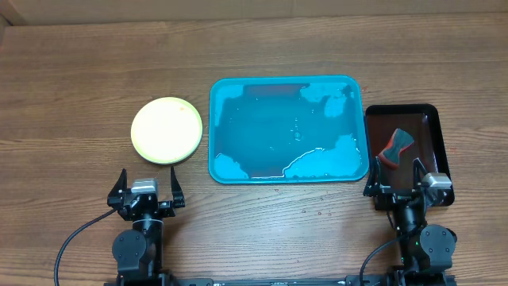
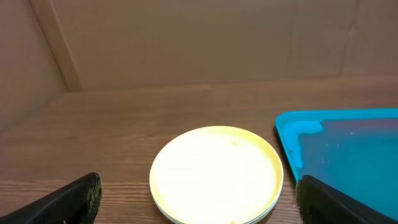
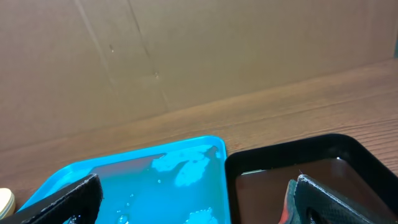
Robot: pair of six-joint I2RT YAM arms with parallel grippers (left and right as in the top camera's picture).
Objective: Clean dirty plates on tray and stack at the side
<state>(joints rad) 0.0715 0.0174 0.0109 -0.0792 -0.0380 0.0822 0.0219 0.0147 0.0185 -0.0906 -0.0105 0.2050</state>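
1. plates [image 1: 167, 131]: pale yellow-green, top face clean, set on the wooden table [image 1: 79, 71] near the left side of the tray, apart from it. Layered rims are suggested in the left wrist view, but the count cannot be told.
2. tray [image 1: 262, 119]: turquoise, mid-table, floor marked with pale patches [image 1: 325, 163].
3. dark brown-red tray [image 1: 413, 123]: placed just right of it, with a red-and-dark sponge-like item [image 1: 394, 147] inside.
4. left gripper [image 1: 148, 187]: fingers spread wide, stationed near the plates.
5. right gripper [image 1: 394, 181]: fingers spread wide, over the dark tray's near end.
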